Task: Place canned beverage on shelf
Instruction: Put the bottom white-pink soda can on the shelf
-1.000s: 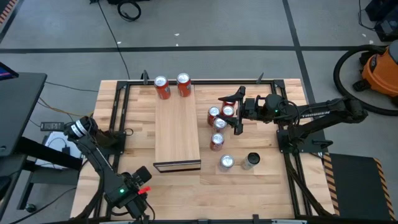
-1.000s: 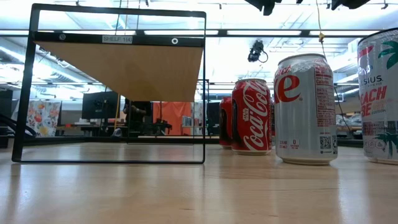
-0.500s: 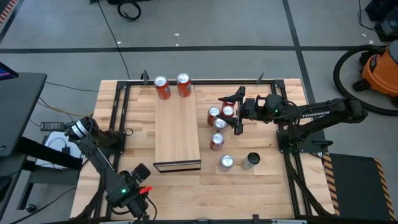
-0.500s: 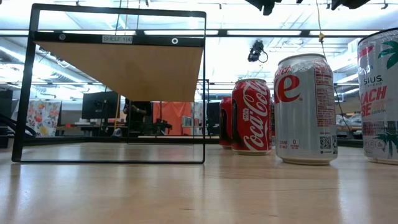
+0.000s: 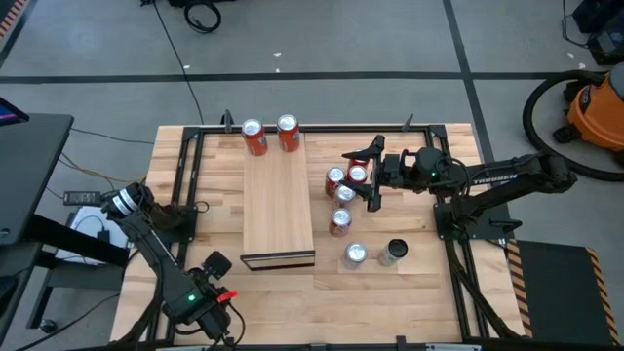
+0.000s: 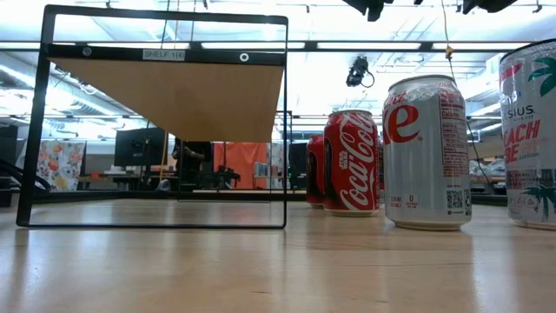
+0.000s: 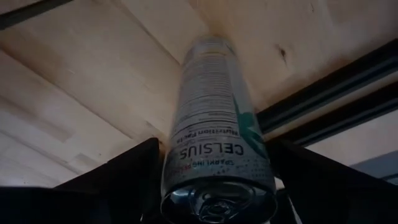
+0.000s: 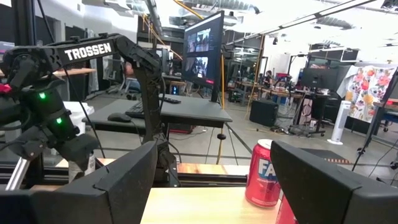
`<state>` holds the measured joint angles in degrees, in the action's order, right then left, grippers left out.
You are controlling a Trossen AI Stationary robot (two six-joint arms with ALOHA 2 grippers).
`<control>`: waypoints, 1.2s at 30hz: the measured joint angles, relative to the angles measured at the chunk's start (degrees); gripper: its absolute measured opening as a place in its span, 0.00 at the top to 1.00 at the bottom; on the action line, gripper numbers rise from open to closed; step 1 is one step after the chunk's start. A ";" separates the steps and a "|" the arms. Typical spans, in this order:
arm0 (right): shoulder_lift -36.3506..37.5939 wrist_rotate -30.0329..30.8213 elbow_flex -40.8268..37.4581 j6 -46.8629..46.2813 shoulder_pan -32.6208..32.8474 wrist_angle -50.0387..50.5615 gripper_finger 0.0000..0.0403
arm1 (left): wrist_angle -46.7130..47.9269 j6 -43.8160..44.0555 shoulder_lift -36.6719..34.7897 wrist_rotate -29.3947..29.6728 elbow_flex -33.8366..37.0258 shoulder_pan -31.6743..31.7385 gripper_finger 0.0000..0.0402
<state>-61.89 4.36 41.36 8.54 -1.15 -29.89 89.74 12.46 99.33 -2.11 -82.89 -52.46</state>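
the left hand [image 5: 216, 265] sits at the near left corner of the slatted pale wood worktop [image 5: 390, 288], just left of the shelf's near end. between its two dark fingers [image 7: 121, 180] stands a slim silver celsius can [image 7: 214, 124]; the fingers stand spread to either side of it, and whether they touch the can cannot be told. the shelf [image 5: 277, 200], a long pale wood board with a dark-framed open slot at its near end, lies along the middle of the worktop, its top bare except at the far end. right of it stand a silver-topped can [image 5: 355, 255] and a dark can [image 5: 393, 252], then a cluster of red cans [image 5: 340, 190]. the right hand [image 5: 363, 174] hovers at that cluster, fingers parted, grasping nothing. two red cans [image 5: 270, 135] stand at the shelf's far end.
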 joint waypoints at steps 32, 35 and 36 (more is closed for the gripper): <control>0.00 -1.05 0.00 -0.02 0.04 -0.02 0.20 | 0.63 4.27 0.00 0.65 4.85 -2.74 0.35; 0.00 -1.07 0.00 -0.02 0.04 -0.04 0.20 | 0.72 11.20 -0.02 0.40 4.85 -0.87 0.34; 0.00 -1.05 0.00 -0.02 0.04 -0.04 0.20 | 0.70 13.27 -0.02 0.05 4.85 -0.17 0.34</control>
<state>-61.89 3.31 41.36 8.51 -1.10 -29.93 90.44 25.72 99.31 -2.06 -78.04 -52.63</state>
